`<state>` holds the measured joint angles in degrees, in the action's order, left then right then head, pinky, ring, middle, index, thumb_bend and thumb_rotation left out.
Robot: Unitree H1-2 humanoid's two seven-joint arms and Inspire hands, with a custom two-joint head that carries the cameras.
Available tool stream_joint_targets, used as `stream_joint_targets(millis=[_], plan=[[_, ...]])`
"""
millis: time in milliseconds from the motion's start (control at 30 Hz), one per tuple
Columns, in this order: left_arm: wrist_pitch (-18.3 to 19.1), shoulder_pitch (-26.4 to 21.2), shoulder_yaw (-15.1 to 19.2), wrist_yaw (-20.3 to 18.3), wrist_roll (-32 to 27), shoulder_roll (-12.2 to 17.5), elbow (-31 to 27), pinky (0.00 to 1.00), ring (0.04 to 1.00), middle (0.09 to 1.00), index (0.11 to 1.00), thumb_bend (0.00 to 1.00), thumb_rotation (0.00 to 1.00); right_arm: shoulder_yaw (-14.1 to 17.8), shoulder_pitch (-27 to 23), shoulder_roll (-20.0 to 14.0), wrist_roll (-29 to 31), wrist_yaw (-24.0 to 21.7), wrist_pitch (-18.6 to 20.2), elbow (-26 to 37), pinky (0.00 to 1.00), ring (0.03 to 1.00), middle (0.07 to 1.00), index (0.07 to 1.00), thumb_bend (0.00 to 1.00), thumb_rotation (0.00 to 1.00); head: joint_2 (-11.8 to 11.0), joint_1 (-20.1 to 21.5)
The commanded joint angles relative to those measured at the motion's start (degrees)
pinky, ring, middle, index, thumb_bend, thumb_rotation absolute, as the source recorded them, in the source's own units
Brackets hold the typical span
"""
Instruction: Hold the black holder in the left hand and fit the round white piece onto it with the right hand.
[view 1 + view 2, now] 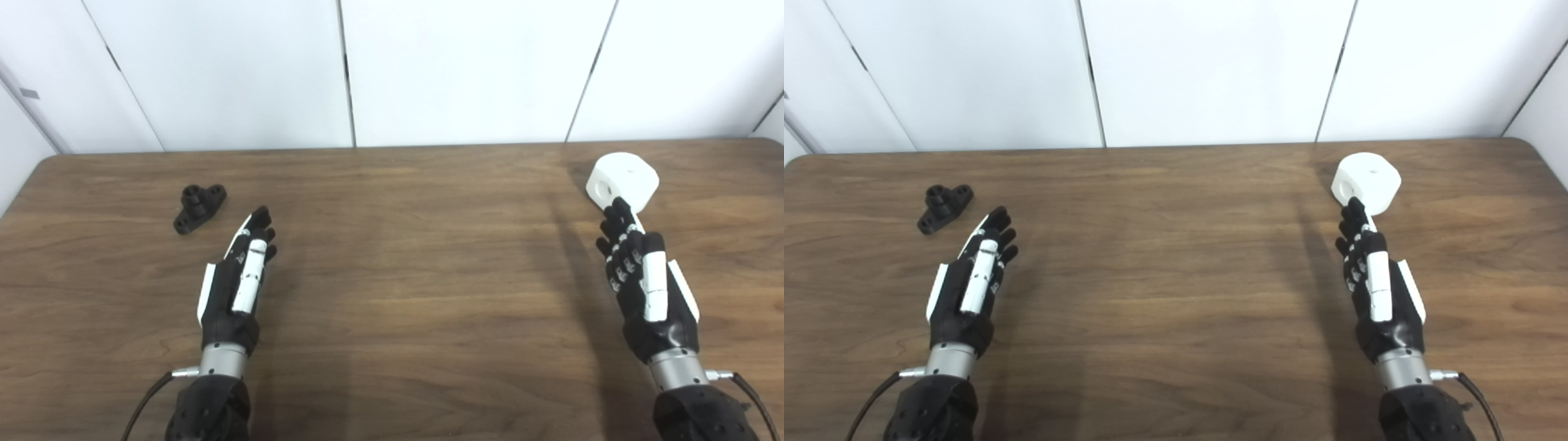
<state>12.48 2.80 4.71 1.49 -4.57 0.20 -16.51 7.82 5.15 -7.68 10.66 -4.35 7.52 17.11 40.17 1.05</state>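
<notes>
The black holder (199,207) lies flat on the wooden table (416,263) at the far left, with a short post at its middle. My left hand (241,275) is open and empty, fingers straight, just right of and nearer than the holder, not touching it. The round white piece (623,179) sits on the table at the far right; a small hole shows on its top and another on its side. My right hand (643,272) is open and empty, its fingertips reaching close to the near side of the white piece.
White wall panels (453,67) stand behind the table's far edge. The table's right corner (1540,147) is rounded and lies near the white piece.
</notes>
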Motion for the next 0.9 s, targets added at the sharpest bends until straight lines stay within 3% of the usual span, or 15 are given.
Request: stream_joint_targets(millis=[0, 467, 600, 867], plan=[[-2.32, -1.27, -0.12, -0.18, 0.04, 0.16, -1.15, 0.92, 0.952, 0.952, 0.913, 0.32, 0.72, 0.28, -0.99, -0.05, 0.01, 0.04, -2.88, 1.05, 1.0, 1.0, 0.986, 0.987, 0.59, 1.0, 0.09, 0.13], [-2.46, -1.32, -0.11, -0.34, -0.35, 0.08, -0.93, 0.94, 0.947, 0.949, 0.924, 0.33, 0.7, 0.24, -0.84, 0.01, -0.01, 0.08, -2.58, 1.26, 1.0, 1.0, 0.989, 0.986, 0.6, 1.0, -0.38, -1.45], [-3.42, -0.91, -0.67, -0.15, 0.48, -0.25, -0.5, 0.93, 0.95, 0.949, 0.919, 0.32, 0.7, 0.58, -0.5, -0.36, 0.78, -0.31, -2.34, 0.83, 1.0, 1.0, 0.99, 0.985, 0.59, 1.0, -2.81, -6.08], [-7.62, 0.43, -2.56, 0.59, 2.86, -1.57, 1.98, 0.93, 0.96, 0.953, 0.926, 0.27, 0.74, 0.79, 0.28, -1.52, 1.5, -2.09, -6.72, -3.41, 1.0, 1.0, 1.0, 0.995, 0.55, 1.0, -8.21, -10.85]])
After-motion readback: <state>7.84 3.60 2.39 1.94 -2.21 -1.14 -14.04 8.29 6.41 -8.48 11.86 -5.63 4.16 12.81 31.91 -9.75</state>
